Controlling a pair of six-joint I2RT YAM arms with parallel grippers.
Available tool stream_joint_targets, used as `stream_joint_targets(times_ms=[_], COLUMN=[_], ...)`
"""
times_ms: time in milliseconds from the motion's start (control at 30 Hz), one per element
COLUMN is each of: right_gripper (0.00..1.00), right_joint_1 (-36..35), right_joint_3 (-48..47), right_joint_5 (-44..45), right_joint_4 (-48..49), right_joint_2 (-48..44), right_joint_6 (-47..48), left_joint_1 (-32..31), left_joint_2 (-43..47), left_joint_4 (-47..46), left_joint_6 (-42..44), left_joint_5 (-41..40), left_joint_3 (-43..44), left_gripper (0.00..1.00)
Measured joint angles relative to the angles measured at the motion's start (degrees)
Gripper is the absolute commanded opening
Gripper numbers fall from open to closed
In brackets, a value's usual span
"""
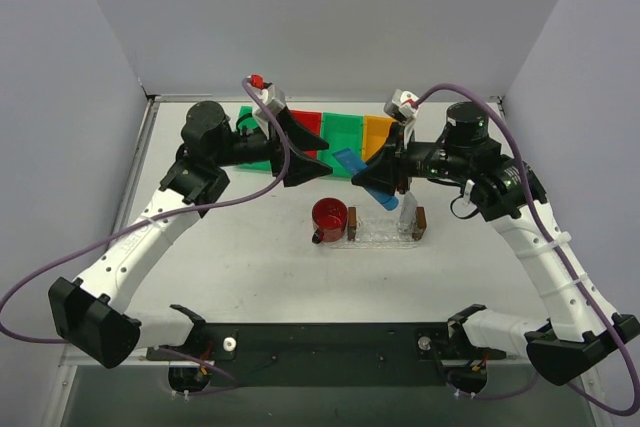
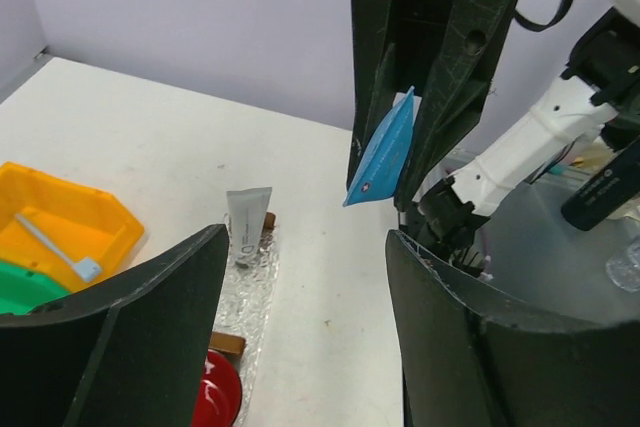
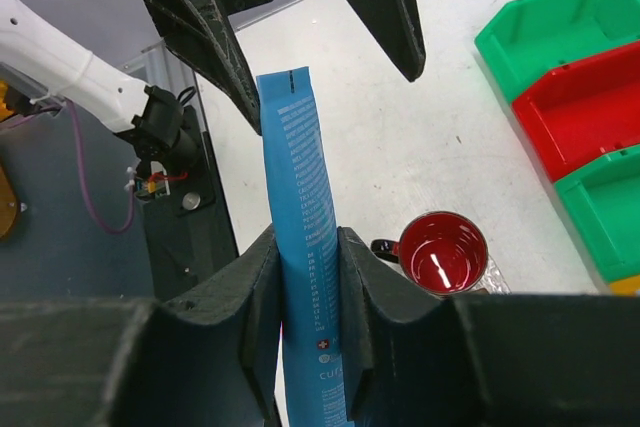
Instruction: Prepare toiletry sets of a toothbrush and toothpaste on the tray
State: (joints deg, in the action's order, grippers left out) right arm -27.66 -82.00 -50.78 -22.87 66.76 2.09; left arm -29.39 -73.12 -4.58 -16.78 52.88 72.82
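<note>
Blue tube (image 3: 300,197): my right gripper (image 1: 385,185) is clamped on it. Its long axis runs slantwise across the fingers, flat crimped end leading.
Left gripper (image 2: 300,247): fingers spread wide, nothing between them, facing that crimped end.
White tube (image 2: 247,222): glossy, flat end up, standing in the clear plastic tray (image 1: 385,237) by a wooden block.
Toothbrush (image 2: 55,247): slim and white, lying slantwise in the yellow bin (image 2: 100,217).
</note>
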Motion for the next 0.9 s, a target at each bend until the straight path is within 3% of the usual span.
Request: stream_joint_targets(times_ms=[567, 633, 900], right_gripper=[0.0, 0.0, 0.0], right_joint_1=[0.9, 1.0, 1.0], right_joint_3=[-1.9, -1.9, -1.9], right_joint_5=[-1.1, -1.2, -2.2], right_joint_4=[7.7, 10.0, 17.2], right_joint_2=[0.2, 0.5, 3.5], right_joint_6=[-10.5, -12.7, -19.3], left_joint_1=[-1.4, -2.6, -5.7], left_joint_2=[0.1, -0.2, -5.0], left_joint_4=[-27.4, -30.7, -43.1], left_joint_6=[-17.6, -19.5, -27.4], left_joint_5=[4.0, 3.8, 2.0], left_joint_3=[-14.0, -14.2, -14.3], left_gripper=[0.75, 0.85, 0.9])
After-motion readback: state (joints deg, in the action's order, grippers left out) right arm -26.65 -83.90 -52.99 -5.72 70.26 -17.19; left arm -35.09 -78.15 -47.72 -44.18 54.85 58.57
